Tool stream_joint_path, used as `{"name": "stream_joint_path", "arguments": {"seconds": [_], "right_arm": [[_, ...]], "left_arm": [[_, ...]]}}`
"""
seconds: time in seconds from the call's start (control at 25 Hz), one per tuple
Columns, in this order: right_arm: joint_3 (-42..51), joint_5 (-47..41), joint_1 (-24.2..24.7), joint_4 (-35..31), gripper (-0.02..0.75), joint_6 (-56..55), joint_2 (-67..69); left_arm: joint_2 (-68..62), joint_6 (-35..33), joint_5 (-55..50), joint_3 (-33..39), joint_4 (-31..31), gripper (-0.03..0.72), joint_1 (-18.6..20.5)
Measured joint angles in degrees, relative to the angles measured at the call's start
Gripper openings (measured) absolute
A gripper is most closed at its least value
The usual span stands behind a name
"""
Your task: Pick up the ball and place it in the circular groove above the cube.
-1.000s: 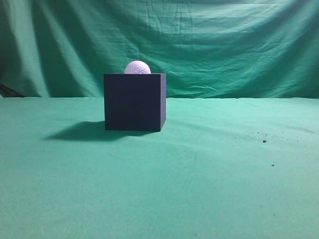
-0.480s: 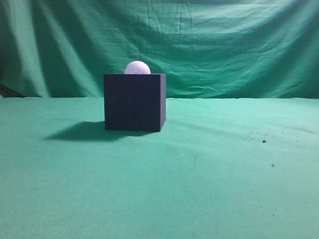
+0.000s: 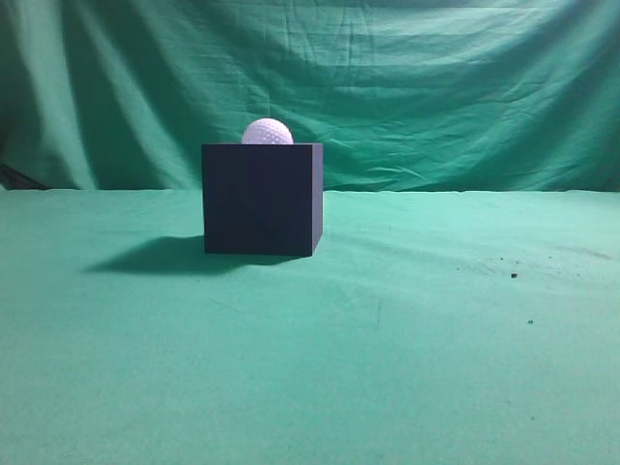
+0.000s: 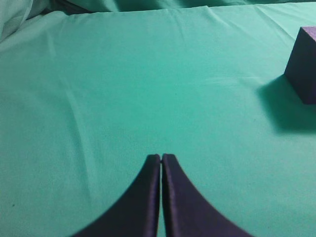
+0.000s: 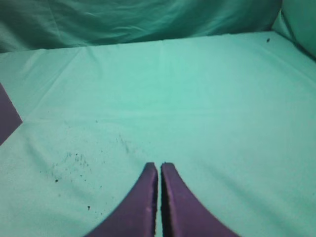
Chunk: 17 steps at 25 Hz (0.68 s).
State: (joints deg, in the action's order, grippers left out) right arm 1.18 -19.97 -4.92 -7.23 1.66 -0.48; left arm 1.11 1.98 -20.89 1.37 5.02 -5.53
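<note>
The white dimpled ball (image 3: 267, 132) sits on top of the dark navy cube (image 3: 262, 199), which stands on the green cloth left of centre in the exterior view. Neither gripper shows in that view. In the left wrist view my left gripper (image 4: 161, 157) is shut and empty over bare cloth, with the cube (image 4: 302, 63) at the right edge, well away. In the right wrist view my right gripper (image 5: 159, 166) is shut and empty, with a corner of the cube (image 5: 7, 118) at the left edge.
A green cloth covers the table (image 3: 387, 349) and hangs as a backdrop (image 3: 436, 87) behind. Small dark specks lie on the cloth at the right (image 3: 513, 275) and in front of the right gripper (image 5: 69, 160).
</note>
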Motion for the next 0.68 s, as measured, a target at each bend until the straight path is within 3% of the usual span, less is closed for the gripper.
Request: {"name": "stream_joint_path", "arguments": {"seconds": [0.68], "right_arm": [[0.4, -2.2, 0.6, -1.1, 0.000, 1.2, -0.1]], "left_arm": [[0.0, 0.0, 0.0, 0.0, 0.0, 0.000, 0.0]]}}
